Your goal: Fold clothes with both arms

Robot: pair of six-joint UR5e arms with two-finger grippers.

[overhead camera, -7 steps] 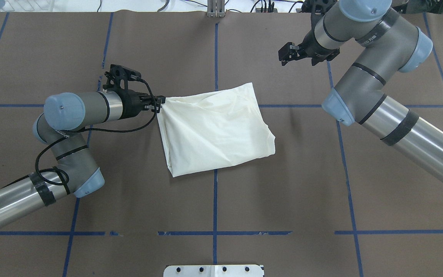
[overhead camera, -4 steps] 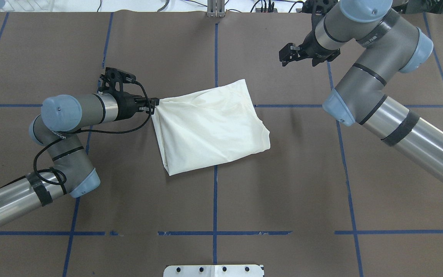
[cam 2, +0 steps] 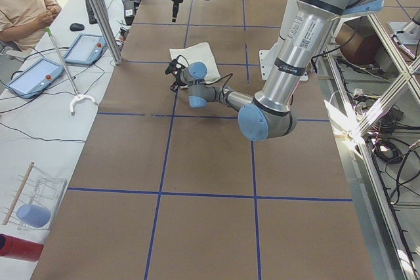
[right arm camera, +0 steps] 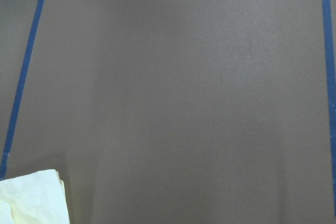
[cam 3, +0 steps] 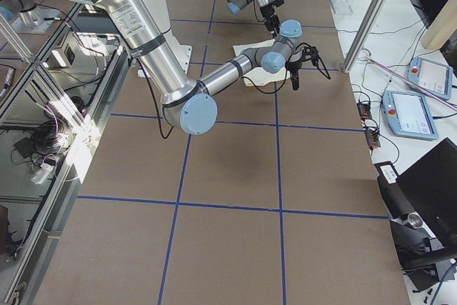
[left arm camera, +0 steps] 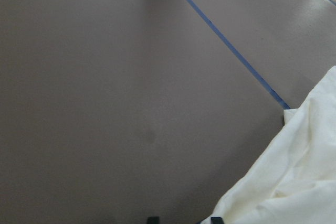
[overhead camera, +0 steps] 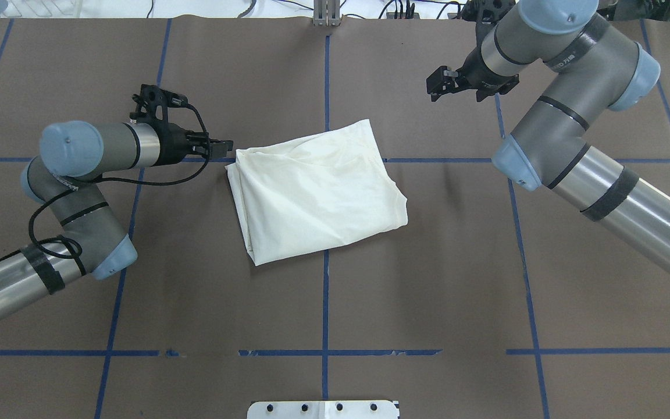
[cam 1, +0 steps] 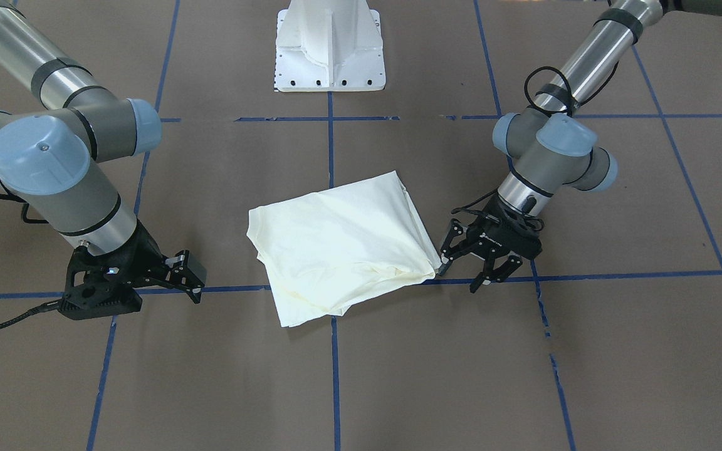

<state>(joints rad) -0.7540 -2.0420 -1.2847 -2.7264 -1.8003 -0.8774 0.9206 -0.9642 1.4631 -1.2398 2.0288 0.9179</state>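
Brown paper covers the counter (overhead camera: pixel 428 279), crossed by blue tape lines (overhead camera: pixel 324 302) that mark out a grid. At its middle lies the cream-white T-shirt (overhead camera: pixel 317 192), folded into a rough rectangle, turned slightly askew and resting flat, with only plain fabric facing up. In the overhead view the left arm (overhead camera: pixel 96 148) reaches in from 9 o'clock, and the left pincer (overhead camera: pixel 223 147) sits low at the shirt's 10 o'clock corner. Its jaws are spread apart and hold nothing. From the front-facing view one fingertip (cam 1: pixel 443 269) is right against that corner, though whether it actually touches the cloth cannot be told. The left wrist view shows the shirt's edge filling its 4 o'clock corner, with bare paper ahead. The right arm (overhead camera: pixel 567 110) comes in from 3 o'clock, bent back toward the far edge. The right pincer (overhead camera: pixel 435 87) hangs above the counter at about 1 o'clock from the shirt, well apart from it, also spread and empty. The right wrist view catches only a small corner of cloth at 7 o'clock. A white base plate (overhead camera: pixel 323 409) sits at 6 o'clock on the near edge.
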